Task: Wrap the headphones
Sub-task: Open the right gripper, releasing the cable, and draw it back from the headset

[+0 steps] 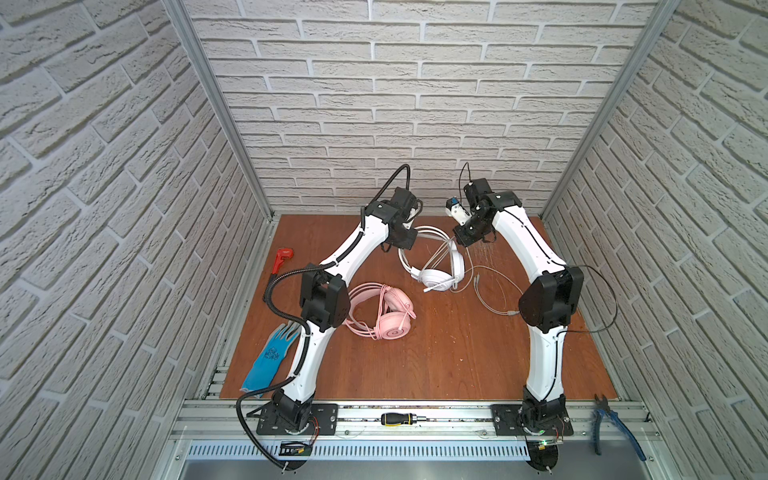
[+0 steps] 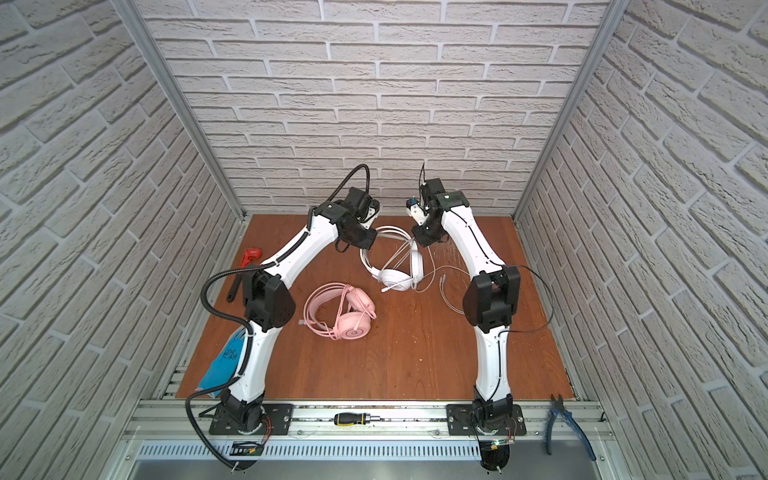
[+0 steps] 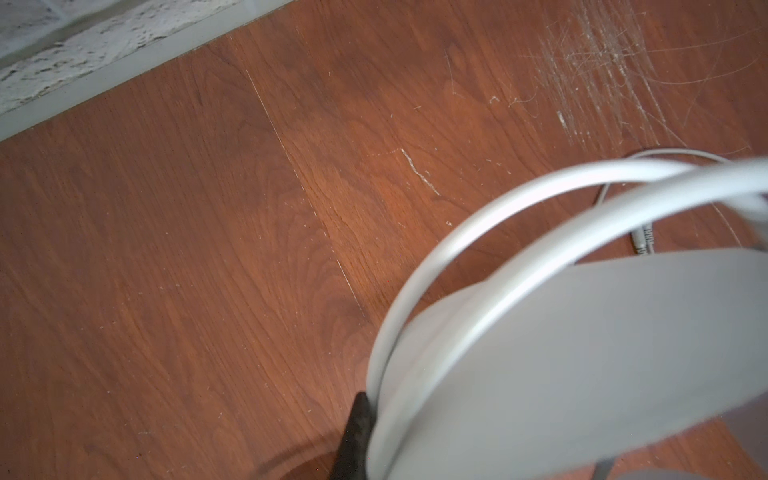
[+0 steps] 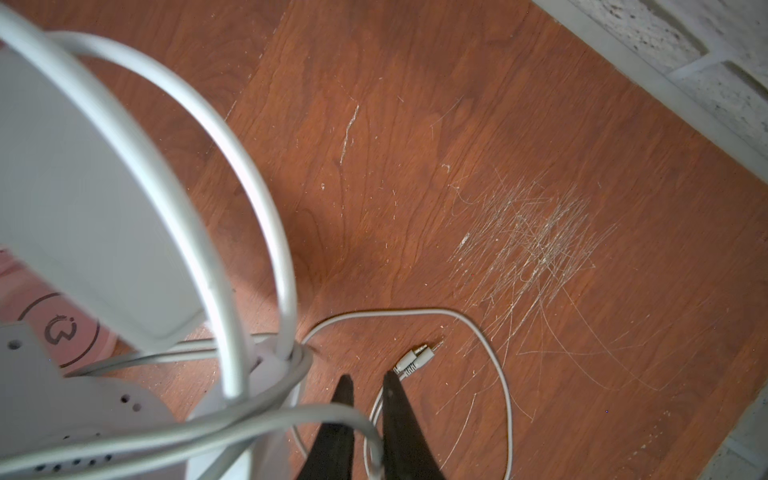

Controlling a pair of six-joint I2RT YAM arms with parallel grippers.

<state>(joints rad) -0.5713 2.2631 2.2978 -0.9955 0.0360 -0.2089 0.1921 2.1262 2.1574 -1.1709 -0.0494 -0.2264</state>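
Observation:
The white headphones stand tilted at the back middle of the brown table, held up by the headband. My left gripper is shut on that double-wire headband; only one black finger shows beside it. My right gripper hangs just right of the headset with its jaws a little apart. The white cable runs loosely through the gap. The rest of the cable and its plugs lie on the table. The pink headphones lie flat nearer the front.
A red pipe wrench and a blue glove lie along the left edge. On the front rail are a black-and-yellow screwdriver and blue pliers. Brick walls close in the back and both sides.

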